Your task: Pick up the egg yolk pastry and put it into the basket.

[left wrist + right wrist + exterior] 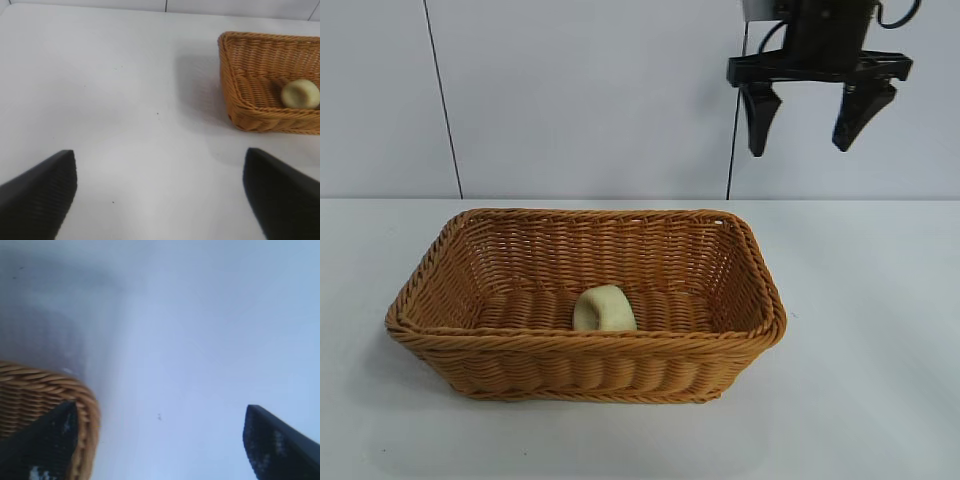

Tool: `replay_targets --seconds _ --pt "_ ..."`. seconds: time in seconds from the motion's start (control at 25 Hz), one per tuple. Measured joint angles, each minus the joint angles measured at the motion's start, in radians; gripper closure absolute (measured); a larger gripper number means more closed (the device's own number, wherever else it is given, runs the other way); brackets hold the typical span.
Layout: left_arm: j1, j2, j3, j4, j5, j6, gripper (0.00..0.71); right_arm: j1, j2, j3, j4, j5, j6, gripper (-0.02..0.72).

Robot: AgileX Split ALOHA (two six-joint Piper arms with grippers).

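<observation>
The egg yolk pastry (pixel 604 308) already lies inside the basket (pixel 740 250), on the woven floor close to the near wall and roughly midway along it, so I judge the placing step done and only the retreat left to me. My right pincer (pixel 807 118) hangs high above the worktop (pixel 880 380), over the basket's far right corner or a little beyond it, well clear of the rim. Its two dark fingers (pixel 759 118) point straight down and stand wide apart with nothing between them. From my right wrist I look down on one corner of the braided rim and on bare worktop beside it; the pastry does not show there, and that view is hazy enough that I would not swear how far outside the rim I sit.

My left pincer (pixel 160 197) is off to the basket's side, out of the outside camera's sight. It hovers over plain worktop with its jaws also spread wide and empty, looking across at the basket's end wall and the pastry within.

What comes next asks little: I should keep both pincers clear of the wicker, so nothing catches the rim or nudges the basket, and settle the arms away.
</observation>
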Motion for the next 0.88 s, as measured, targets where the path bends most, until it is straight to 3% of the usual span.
replay_targets --seconds 0.44,0.88 --pt "0.000 0.000 0.000 0.000 0.000 0.000 0.015 -0.011 -0.056 0.090 0.022 -0.001 -0.024 0.080" --pt "0.000 0.000 0.000 0.000 0.000 0.000 0.015 0.006 -0.551 0.685 0.025 0.000 -0.089 0.080"
